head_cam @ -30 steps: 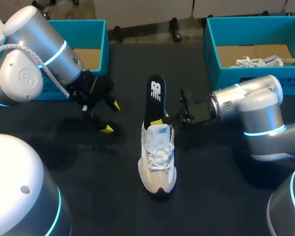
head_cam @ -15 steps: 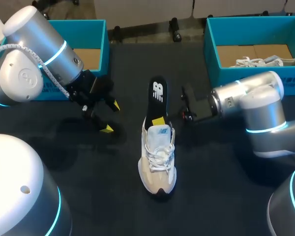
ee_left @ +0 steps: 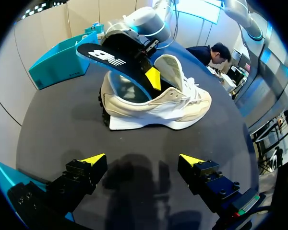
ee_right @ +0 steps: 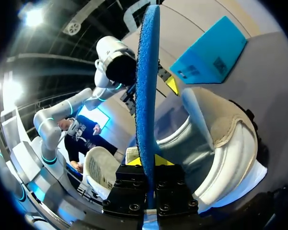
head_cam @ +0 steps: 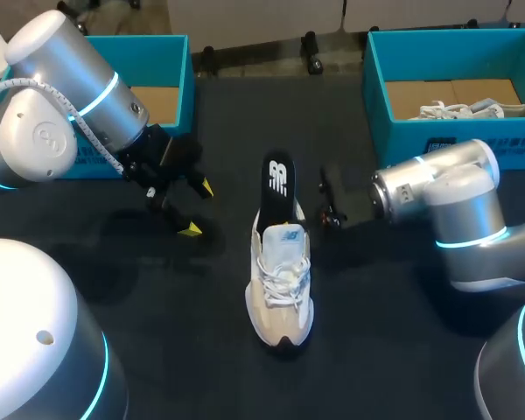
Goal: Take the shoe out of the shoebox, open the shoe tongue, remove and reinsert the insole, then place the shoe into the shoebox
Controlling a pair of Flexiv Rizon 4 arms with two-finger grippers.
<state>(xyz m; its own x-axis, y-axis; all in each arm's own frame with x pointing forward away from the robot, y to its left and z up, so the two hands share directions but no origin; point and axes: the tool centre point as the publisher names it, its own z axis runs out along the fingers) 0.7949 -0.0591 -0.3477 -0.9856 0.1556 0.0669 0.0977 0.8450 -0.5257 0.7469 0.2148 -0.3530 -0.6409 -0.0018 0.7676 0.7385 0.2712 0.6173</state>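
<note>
On the surface [head_cam: 157, 289], the insole [head_cam: 278, 175] is clamped by the right end effector [ee_right: 148, 165]; the left end effector [ee_left: 143, 159] is spread. Unbraced, the shoe [head_cam: 280, 289] could be tipped.

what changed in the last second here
The right gripper, shut on the insole, turned at the wrist, and the insole's free end came closer to the shoe, so it looks shorter from above. The shoe and the open left gripper stayed where they were.
</note>
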